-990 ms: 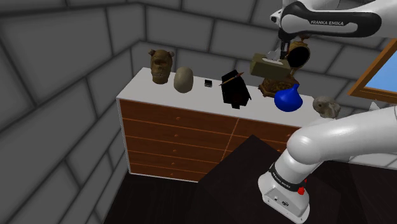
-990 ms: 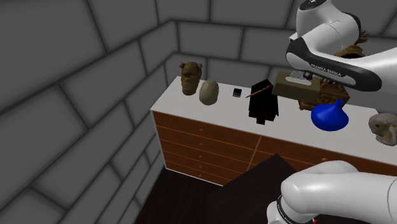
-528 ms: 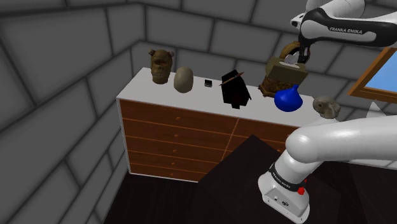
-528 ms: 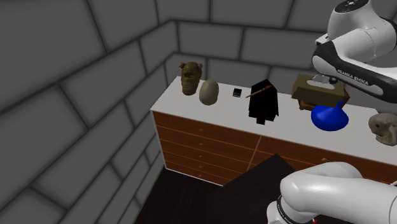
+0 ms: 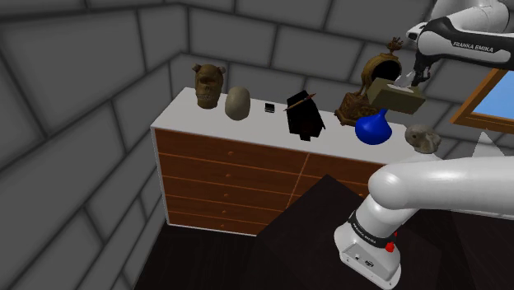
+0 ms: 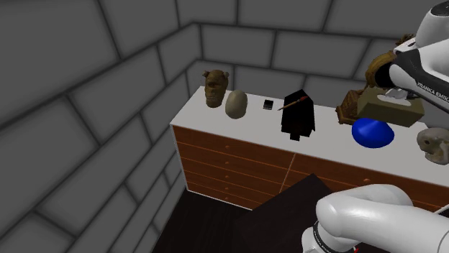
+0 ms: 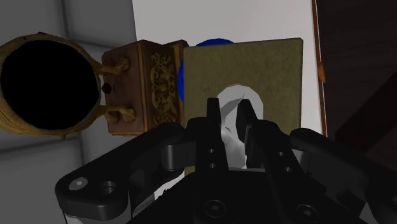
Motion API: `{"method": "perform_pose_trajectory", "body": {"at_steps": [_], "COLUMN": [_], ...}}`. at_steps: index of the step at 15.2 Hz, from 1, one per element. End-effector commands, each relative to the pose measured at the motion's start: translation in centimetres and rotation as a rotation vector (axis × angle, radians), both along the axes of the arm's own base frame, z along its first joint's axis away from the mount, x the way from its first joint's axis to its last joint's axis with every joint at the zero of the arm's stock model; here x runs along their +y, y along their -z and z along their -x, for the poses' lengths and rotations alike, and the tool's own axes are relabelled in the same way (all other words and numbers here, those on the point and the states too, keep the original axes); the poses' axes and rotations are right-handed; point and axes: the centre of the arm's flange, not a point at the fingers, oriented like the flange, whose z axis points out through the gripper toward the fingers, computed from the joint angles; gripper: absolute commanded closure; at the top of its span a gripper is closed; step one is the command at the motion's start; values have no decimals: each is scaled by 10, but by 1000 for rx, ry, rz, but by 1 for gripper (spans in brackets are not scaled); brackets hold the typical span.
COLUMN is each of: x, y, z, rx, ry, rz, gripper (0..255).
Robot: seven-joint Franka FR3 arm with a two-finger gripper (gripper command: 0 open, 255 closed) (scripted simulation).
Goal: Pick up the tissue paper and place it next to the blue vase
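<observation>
Since a sec ago the Franka arm (image 5: 461,39) has swung twd the shoulder view's right, carrying the tissue box (image 5: 397,95) from over the ornate brown ornament (image 5: 377,67) to a spot above and a bit right of the blue vase (image 5: 375,130). Dresser (image 5: 247,128) w/ white top carries everything else; nothing on it looks disturbed. Box is olive, hangs clear of the top, not touching anything as far as I can tell. In the wrist view it covers most of the vase, just a blue sliver at the box edge, so it's prob. nearly over the vase, not beside it yet. Gripper (image 7: 232,118) comes down on the box's oval slot, black fingers (image 7: 213,111) pinched on the white tissue tuft (image 7: 238,95) sticking out; box rides on that grip. Progress: pick done, carry mostly done. Left: shift off the vase, lower onto bare top just beside it, perhaps the gap betw. vase and the grey skull-like piece (image 5: 422,137), then let go.
</observation>
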Motion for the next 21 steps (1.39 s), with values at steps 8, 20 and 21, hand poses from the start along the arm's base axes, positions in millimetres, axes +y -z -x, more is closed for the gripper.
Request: {"method": "perform_pose_trajectory", "body": {"at_steps": [8, 20, 21], "x": [-81, -81, -81], "y": [3, 66, 71], "z": [92, 92, 92], "rx": [1, 1, 1], "ry": [-2, -2, -2], "rz": [1, 1, 1], "gripper": [255, 255, 255]}}
